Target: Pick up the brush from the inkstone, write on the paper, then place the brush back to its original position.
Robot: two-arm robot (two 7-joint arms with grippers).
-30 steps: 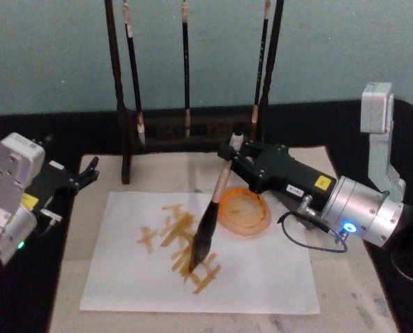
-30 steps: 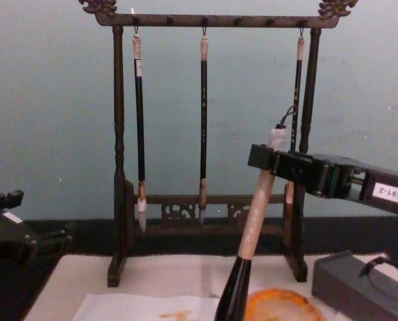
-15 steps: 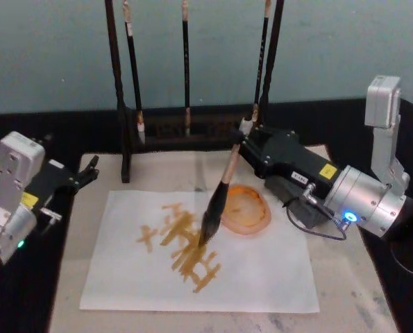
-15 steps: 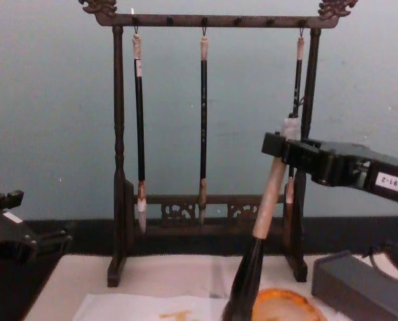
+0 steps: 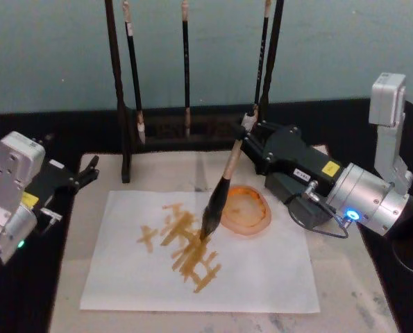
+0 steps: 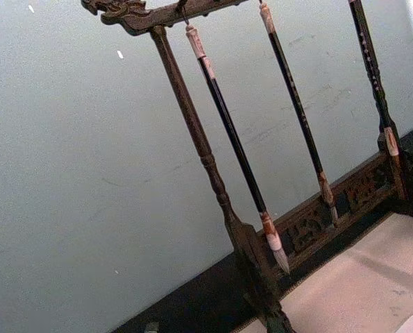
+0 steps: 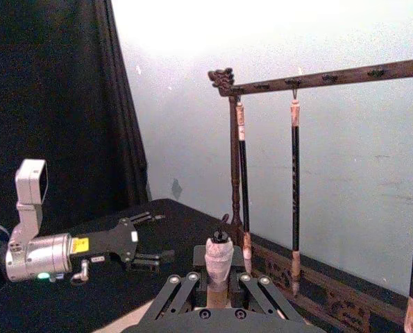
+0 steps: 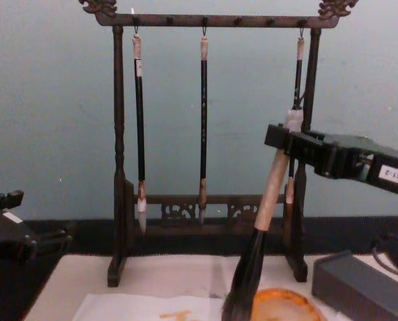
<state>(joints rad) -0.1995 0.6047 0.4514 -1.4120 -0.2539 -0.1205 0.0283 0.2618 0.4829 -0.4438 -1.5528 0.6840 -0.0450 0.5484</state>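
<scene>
— Brush (image 5: pixel 220 191) position, what did you note?
— It hung tilted from the right gripper (image 5: pixel 248 132), which was clenched on the top of the pale handle. The bristle tip was low over the paper (image 5: pixel 262 270), at the orange strokes, just beside the inkstone (image 5: pixel 251 215). I could not tell whether it touched.
— And the left gripper (image 5: pixel 89 168)?
— Parked at the mat's (image 5: pixel 164 173) left edge above the dark tabletop (image 5: pixel 60 128), fingers apart, holding nothing, well apart from the brush.

Right end effector (image 5: pixel 248 132) clamped, left arm (image 5: pixel 15 194) parked
</scene>
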